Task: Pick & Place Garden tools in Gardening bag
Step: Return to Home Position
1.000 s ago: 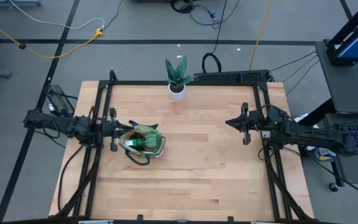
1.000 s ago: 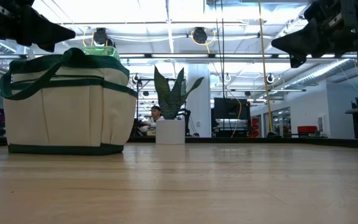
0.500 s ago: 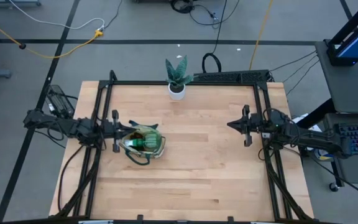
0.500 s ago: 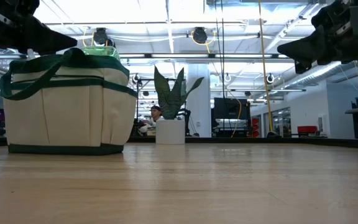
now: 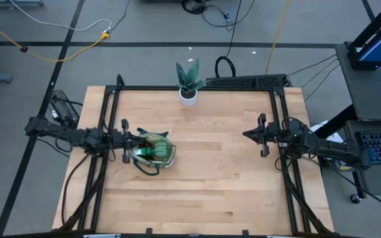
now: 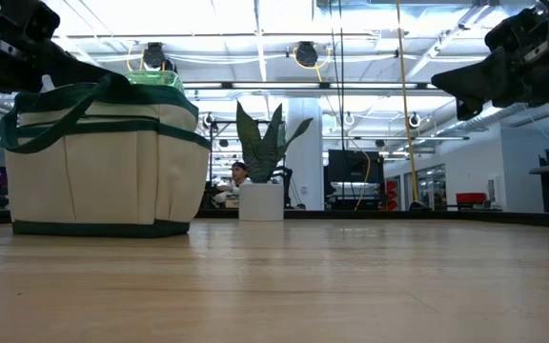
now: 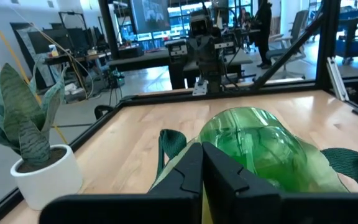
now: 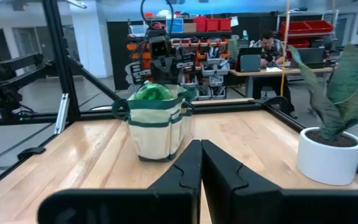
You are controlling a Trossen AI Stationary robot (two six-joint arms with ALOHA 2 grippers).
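Dark left end effector (image 7: 202, 155), fingers pinched together and empty, hovers at the rim of the cream gardening bag (image 6: 103, 181). The bag stands on the table's (image 5: 210, 192) left half, with a green bottle (image 7: 253, 134) poking out of it. This arm would best lift before drawing back, so the bag is not dragged or tipped. Farther across, the right end effector (image 8: 199, 149), likewise closed on nothing, hangs well apart from the bag and can likely retract straight.
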